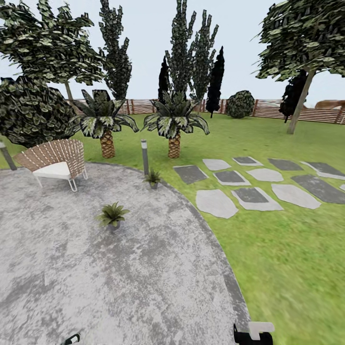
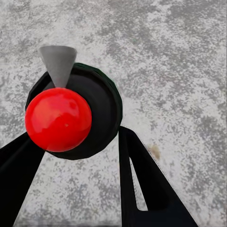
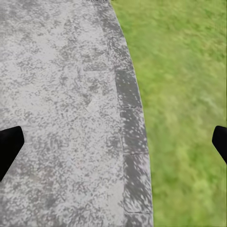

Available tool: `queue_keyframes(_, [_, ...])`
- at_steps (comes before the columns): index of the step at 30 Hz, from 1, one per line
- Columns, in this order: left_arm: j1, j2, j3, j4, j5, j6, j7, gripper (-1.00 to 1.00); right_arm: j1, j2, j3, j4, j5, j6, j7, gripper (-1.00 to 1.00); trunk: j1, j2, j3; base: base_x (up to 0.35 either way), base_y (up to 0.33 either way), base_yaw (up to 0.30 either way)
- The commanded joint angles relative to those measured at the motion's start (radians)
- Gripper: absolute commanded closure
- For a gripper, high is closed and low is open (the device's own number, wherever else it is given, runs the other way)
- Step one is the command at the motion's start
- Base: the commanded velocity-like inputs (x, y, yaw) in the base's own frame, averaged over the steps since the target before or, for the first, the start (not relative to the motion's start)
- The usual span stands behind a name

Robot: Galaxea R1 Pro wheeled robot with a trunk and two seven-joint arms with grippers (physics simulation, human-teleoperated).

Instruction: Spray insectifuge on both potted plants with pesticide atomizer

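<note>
Left gripper (image 2: pixel 78 156) is clamping the atomizer (image 2: pixel 94 109), seen from above: dark round body, red ball, grey cone. Right gripper (image 3: pixel 113 142) is hanging with fingers wide apart over the patio (image 3: pixel 61 94) edge beside the lawn (image 3: pixel 184 94). Two potted plants are sitting on the patio: near one (image 1: pixel 112 215) mid-left, far one (image 1: pixel 153 178) by the lamp post (image 1: pixel 144 156). Chair (image 1: pixel 55 163) is standing far left.

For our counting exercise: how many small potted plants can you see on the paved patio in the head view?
2. One potted plant stands out on the patio; the other sits at its far edge beside the lamp post. Others may lie outside the view.
</note>
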Motion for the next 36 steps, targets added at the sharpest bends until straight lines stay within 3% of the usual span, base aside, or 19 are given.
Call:
queue_keyframes(1, [-0.001,0.0,0.008,0.001,-0.01,-0.004,0.0,1.0,-0.001,0.0,0.007,0.001,0.001,-0.002,-0.007,-1.0,0.004,-0.009,-0.006,0.0,0.0,0.272])
queue_keyframes(19, [-0.001,-0.002,0.007,0.001,-0.01,-0.004,0.0,1.0,-0.001,0.0,0.007,0.001,0.001,-0.002,-0.005,-1.0,0.073,-0.135,-0.078,0.0,0.0,0.224])
queue_keyframes(36, [-0.001,-0.002,0.008,0.001,-0.01,-0.004,-0.001,1.0,0.0,-0.002,0.006,0.001,0.002,-0.002,-0.005,-1.0,0.138,-0.254,-0.136,0.0,0.0,0.043])
